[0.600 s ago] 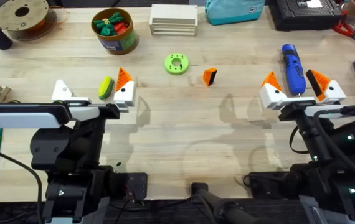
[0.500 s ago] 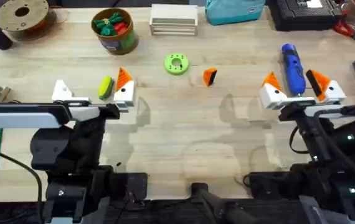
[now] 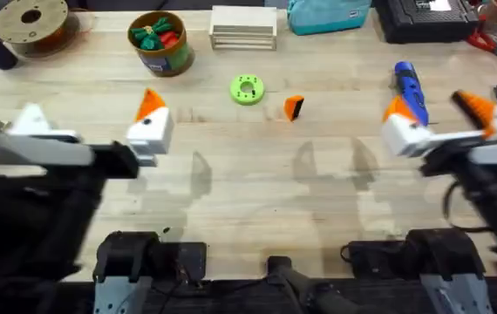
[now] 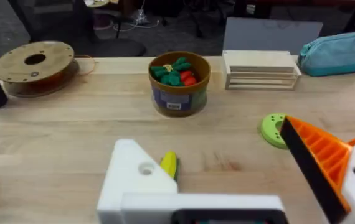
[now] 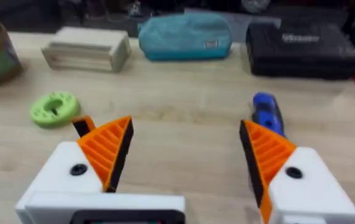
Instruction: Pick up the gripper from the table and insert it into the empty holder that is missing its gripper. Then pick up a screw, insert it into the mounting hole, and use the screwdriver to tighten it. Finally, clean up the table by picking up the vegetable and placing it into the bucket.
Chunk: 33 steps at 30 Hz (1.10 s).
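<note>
Lying loose on the pale wooden table, the small orange plastic wedge finger sits near the middle, just right of the flat bright-green ring disc, well apart from both arms and roughly between them. The left gripper hangs over the left side of the table; one of its white blocky mounts carries an orange ribbed wedge, while the other, the bare white holder, shows none. In the left wrist view that bare holder half covers the small yellow-and-green toy corn, so only a sliver of it shows beside the mount, lying on the wood between the two fingers without touching either that can be made out. Beyond it stands the small round tub with an orange-brown rim, holding red and green toy pieces. The right gripper hangs over the right side, and the blue pen-shaped electric screwdriver lies on the table beneath it, partly hidden by the near orange wedge in the overhead view; in the right wrist view only its blue barrel shows above one finger. Both arms are blurred overhead, and no screw can be made out. Both grippers stand wide apart at the fingers and grip nothing.
</note>
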Available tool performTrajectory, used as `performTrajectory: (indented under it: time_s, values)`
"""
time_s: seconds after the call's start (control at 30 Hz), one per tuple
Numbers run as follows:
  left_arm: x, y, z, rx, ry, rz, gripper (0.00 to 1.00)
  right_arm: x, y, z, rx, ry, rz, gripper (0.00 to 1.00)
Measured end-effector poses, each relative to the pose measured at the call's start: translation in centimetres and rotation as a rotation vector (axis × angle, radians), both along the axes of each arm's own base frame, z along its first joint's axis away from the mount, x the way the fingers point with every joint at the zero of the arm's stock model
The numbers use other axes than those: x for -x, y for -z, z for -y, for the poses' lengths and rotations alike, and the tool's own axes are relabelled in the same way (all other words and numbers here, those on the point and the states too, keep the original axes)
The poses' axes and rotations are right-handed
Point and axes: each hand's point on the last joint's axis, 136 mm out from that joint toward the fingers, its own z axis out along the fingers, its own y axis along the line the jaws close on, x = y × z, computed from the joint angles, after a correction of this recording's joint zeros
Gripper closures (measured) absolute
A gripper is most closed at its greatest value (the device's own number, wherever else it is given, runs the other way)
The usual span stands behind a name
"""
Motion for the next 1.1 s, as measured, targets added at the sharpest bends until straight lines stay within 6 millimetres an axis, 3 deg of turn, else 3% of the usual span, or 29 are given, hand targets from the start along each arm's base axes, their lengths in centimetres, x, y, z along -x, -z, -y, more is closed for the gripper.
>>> performTrajectory:
  time_s: [0.1,0.2,0.5,0.7,0.93,1.03,1.07,1.1]
  values:
    - [0.7,-1.9,0.0,0.000,0.000,-0.088,0.015,0.6,-3.5,-0.1,-0.001,-0.003,-0.011,0.012]
    - [1.1,-3.1,0.0,0.000,0.000,-0.221,0.016,0.5,-5.2,-0.1,-0.001,-0.004,-0.096,0.012]
    - [0.7,-3.6,-0.5,-0.014,-0.027,-0.597,0.015,-0.8,-5.9,-0.1,-0.001,-0.003,-0.513,0.010]
    - [-1.1,-4.4,-0.6,-0.017,-0.031,-0.669,0.015,-2.9,-7.3,-0.1,-0.001,-0.003,-0.604,0.010]
    - [-1.8,-3.4,-0.7,-0.025,-0.035,-0.720,0.015,-3.6,-6.9,-0.1,-0.001,-0.003,-0.634,0.011]
    - [-1.9,-1.6,-0.8,-0.079,-0.002,-0.828,0.015,-3.6,-6.8,-0.1,-0.001,-0.003,-0.635,0.010]
    - [-2.8,0.2,-1.1,-0.105,0.014,-0.920,0.015,-3.6,-6.8,-0.1,-0.001,-0.003,-0.636,0.010]
    - [-3.1,0.8,-1.2,-0.106,0.014,-0.948,0.015,-3.6,-6.8,-0.1,-0.001,-0.003,-0.635,0.010]
